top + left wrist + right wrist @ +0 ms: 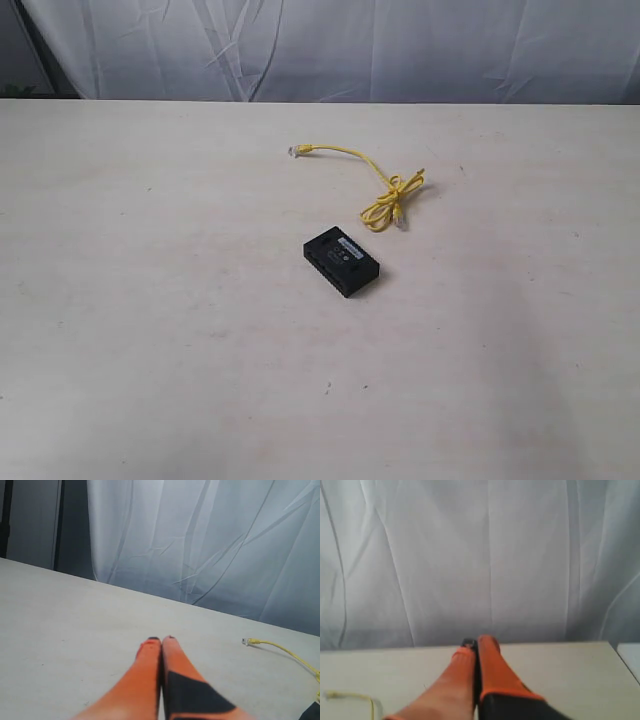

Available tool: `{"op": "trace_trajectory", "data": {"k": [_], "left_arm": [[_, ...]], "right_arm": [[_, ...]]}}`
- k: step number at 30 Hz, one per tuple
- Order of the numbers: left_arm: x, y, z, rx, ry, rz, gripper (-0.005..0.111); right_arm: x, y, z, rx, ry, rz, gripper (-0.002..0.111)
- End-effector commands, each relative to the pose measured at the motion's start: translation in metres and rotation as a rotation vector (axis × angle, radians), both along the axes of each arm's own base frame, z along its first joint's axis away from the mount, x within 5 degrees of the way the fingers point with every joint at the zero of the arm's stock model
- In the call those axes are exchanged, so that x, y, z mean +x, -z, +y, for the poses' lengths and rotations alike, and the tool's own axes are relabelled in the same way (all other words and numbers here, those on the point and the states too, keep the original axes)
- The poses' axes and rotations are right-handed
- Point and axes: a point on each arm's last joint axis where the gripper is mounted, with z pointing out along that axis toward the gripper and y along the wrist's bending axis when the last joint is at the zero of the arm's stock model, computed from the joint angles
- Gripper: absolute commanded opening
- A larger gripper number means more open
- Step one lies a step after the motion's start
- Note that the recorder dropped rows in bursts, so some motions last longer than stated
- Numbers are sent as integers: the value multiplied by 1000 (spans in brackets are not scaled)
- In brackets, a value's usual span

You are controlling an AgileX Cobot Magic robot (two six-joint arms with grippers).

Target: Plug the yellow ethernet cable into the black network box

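Note:
The black network box (341,261) lies flat near the middle of the pale table, a white label strip on its top. Behind it to the right lies the yellow ethernet cable (372,176), one clear plug at the far left end and a knotted loop nearer the box. Neither arm shows in the exterior view. In the left wrist view my left gripper (161,640) is shut, orange fingers pressed together with nothing between them, and the cable's plug end (247,641) lies off to one side. My right gripper (476,645) is likewise shut and empty, a stretch of the cable (350,697) at the frame's corner.
A white curtain (330,45) hangs behind the table's far edge. The table's side edge (620,660) shows in the right wrist view. A dark corner, probably the box (312,712), shows at the left wrist view's border.

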Motion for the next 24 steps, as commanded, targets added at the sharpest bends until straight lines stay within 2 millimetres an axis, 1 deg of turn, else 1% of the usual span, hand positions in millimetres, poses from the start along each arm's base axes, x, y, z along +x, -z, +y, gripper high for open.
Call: {"op": "trace_trajectory", "data": {"k": [1, 5, 6, 9, 12, 13, 17, 24], "left_arm": [[0, -1, 0, -51, -5, -25, 0], [0, -1, 0, -85, -2, -27, 0], [0, -1, 0, -85, -2, -27, 0], [0, -1, 0, -91, -2, -28, 0], [0, 0, -1, -133, 6, -16, 0], [0, 0, -1, -135, 6, -17, 0], [0, 0, -1, -135, 6, -15, 0], [0, 1, -2, -135, 11, -3, 0]], "right_arm": [[38, 2, 11, -177, -92, 253, -1], [72, 13, 27, -260, -251, 459, -1], [78, 14, 31, -269, -292, 477, -1], [104, 27, 44, -251, -427, 551, -1], [129, 42, 53, -214, -506, 616, -1], [137, 46, 56, -198, -519, 633, -1], [179, 70, 67, -146, -574, 687, -1], [238, 113, 101, -177, -675, 713, -1]]}}
